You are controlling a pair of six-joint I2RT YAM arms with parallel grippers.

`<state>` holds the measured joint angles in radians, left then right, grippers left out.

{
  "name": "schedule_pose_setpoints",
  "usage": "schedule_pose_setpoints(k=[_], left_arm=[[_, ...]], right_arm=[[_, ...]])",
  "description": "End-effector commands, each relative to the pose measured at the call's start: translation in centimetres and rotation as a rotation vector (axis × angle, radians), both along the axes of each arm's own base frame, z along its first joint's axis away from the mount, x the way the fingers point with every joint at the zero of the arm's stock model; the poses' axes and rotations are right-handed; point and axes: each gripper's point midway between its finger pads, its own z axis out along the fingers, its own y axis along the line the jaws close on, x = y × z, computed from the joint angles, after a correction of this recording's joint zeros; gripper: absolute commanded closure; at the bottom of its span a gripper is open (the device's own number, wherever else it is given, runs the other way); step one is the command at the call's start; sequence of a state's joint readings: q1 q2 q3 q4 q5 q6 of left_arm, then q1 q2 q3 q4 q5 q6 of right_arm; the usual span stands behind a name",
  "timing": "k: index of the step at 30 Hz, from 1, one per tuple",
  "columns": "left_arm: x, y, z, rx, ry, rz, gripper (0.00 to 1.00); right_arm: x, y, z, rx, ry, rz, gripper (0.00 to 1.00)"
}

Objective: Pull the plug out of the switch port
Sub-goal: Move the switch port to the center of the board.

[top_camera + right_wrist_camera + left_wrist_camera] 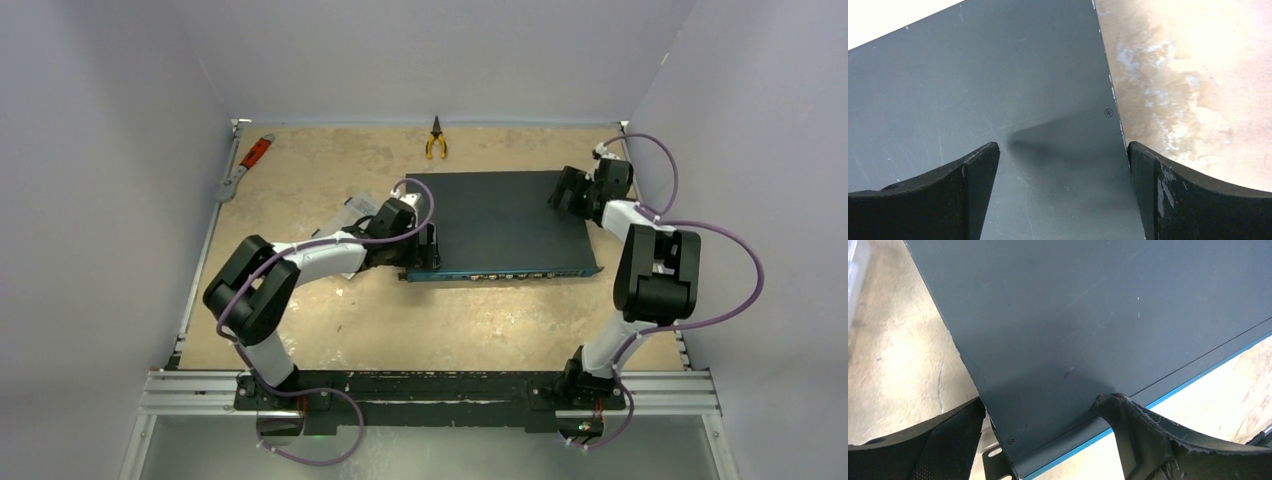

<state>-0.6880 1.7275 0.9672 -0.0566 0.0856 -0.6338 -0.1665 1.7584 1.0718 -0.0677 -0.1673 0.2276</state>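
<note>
The switch [505, 225] lies flat between my claws. Left claw [1048, 440] released, straddling its near-left corner; right claw [1063, 195] released over its far-right edge. Plug not discernible on blue port face [505, 273]; extraction likely unstarted.

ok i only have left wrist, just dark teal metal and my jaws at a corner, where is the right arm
observer: its jaws stand open over the far right corner of the large flat dark-teal metal switch
operator: which corner am i at
observer: the near left one, where the thin blue-edged port face ends
operator: any plug in that face
observer: the top view shows a row of small ports, too small to tell a plug
</note>
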Motion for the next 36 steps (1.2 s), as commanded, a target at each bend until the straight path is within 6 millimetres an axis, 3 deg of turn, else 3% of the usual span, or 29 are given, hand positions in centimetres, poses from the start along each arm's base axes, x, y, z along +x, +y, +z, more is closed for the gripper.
schedule_pose_setpoints(k=[1,10,18,27,36], left_arm=[[-1.4,-2.4,2.6,-0.08,-0.015,-0.092,0.11],[0.5,-0.2,2.4,-0.069,-0.004,-0.039,0.11],[3.4,-0.4,2.7,-0.116,0.003,-0.054,0.15],[5.8,-2.8,2.7,-0.156,0.007,-0.112,0.16],[8.3,-6.1,2.9,-0.234,0.012,-0.168,0.18]], right_arm=[[-5.7,13.8,1.5,0.436,0.123,0.314,0.02],[-9.7,14.8,0.1,0.49,0.184,0.345,0.02],[-13.0,15.8,-0.7,0.547,0.237,0.378,0.02],[-15.6,15.9,-0.4,0.555,0.266,0.39,0.02],[-14.5,14.1,1.3,0.445,0.233,0.301,0.01]])
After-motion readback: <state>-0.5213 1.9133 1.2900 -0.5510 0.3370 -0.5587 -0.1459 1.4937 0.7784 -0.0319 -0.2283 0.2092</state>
